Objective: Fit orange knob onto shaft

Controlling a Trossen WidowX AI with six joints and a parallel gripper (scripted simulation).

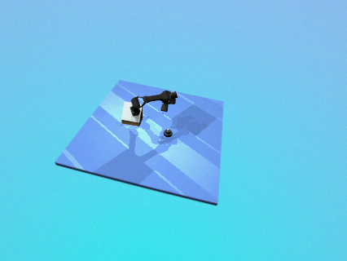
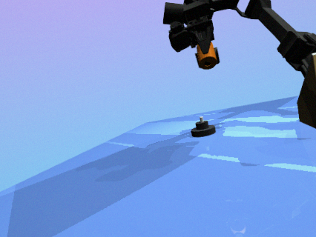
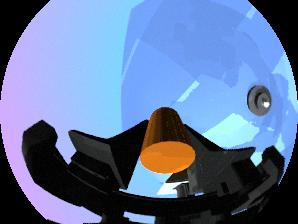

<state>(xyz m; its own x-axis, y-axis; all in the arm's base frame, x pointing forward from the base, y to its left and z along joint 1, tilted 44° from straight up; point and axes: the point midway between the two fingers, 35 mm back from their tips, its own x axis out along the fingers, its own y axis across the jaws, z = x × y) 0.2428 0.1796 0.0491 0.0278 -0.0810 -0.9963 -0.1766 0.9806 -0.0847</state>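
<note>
The orange knob [image 2: 206, 60] [image 3: 167, 157] is held between the fingers of my gripper [image 1: 164, 108] [image 2: 208, 55] [image 3: 165, 124], which is shut on it. In the exterior view the knob's underside faces down and a little toward the camera, with a dark hole showing; I cannot tell where the hole's flat side is. The black round pedestal [image 1: 168, 134] [image 2: 198, 132] [image 3: 253, 95] stands on the blue board, with the silver shaft [image 2: 201, 118] [image 3: 266, 104] upright on top. The knob is high above the pedestal, clear of it. The shaft's flat side is too small to make out.
The arm's base block [image 1: 131, 119] [image 2: 307, 101] stands on the blue board [image 1: 191, 179], left of the pedestal in the top view and right of it in the exterior view. Shadows and pale stripes cross the board. The arm reaches out above it.
</note>
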